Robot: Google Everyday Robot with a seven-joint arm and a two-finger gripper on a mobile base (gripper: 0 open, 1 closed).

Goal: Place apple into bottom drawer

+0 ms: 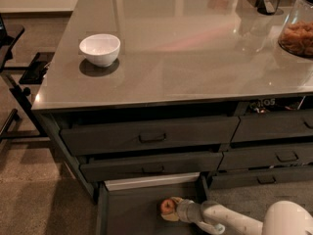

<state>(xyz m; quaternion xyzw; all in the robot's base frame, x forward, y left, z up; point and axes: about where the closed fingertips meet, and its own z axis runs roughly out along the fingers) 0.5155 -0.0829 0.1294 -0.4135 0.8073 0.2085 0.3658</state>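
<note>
The bottom drawer [128, 210] of the left stack is pulled open and shows a dark flat floor with a pale strip at its back. The small red and yellow apple [167, 206] is low inside the drawer, towards its right side. My gripper [170, 209] reaches in from the lower right on a white arm, with its fingers [174, 200] above and below the apple, opening. I cannot tell whether the apple touches the drawer floor.
A white bowl [100, 48] stands on the grey countertop [195, 53] at the left. A jar of snacks [297, 27] stands at the right edge. Two handled drawers [152, 138] above the open one are closed. A black chair frame [19, 77] stands at the left.
</note>
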